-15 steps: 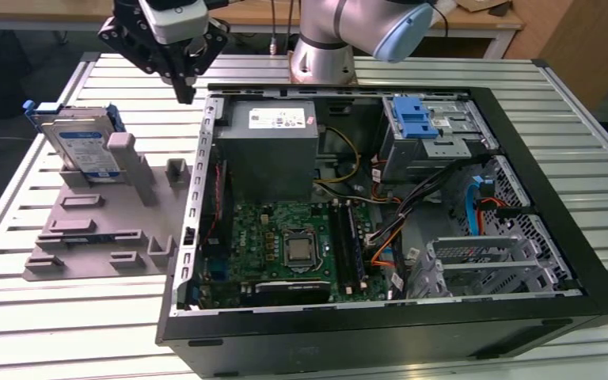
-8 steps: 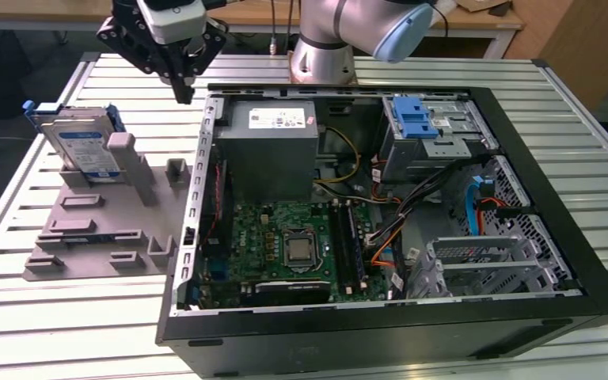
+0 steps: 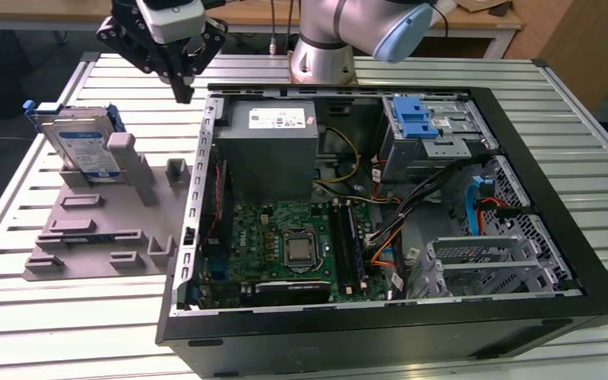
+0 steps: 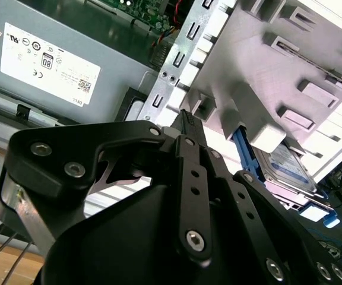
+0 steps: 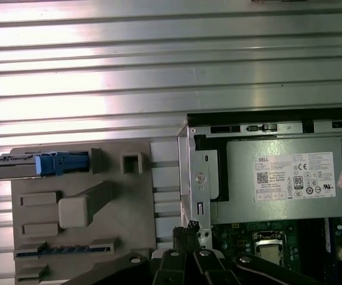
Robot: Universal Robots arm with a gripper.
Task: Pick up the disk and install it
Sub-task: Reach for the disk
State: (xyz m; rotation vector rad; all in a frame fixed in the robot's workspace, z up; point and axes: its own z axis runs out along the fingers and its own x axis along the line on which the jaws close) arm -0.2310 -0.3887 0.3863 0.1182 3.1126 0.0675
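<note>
Exterior view first: the black gripper hangs over the slatted aluminium table at the far side. It sits just outside the far left corner of the open black computer case. Its fingers are drawn together to a point, and nothing is between them.

The disk is a flat rectangular silver metal hard drive with a white-and-blue label and a blue plastic bracket. It stands on edge in the grey plastic fixture on the exterior view's left, well apart from the gripper.

Inside the case, the grey metal drive cage with a blue plastic latch sits at the far side. It is to the right of the large grey power-supply box.

Over to the second wrist view: the gripper is pinched closed and empty, its tip over the edge of the case. Beyond it the disk leans in the fixture, untouched.

Now the first wrist view, looking straight down. The disk shows edge-on in its slot in the fixture. The gripper is beside the case wall, near the power-supply box.

So the task looks to be barely begun. The disk has not been picked up, and both the grasp and the install are left to do.
</note>
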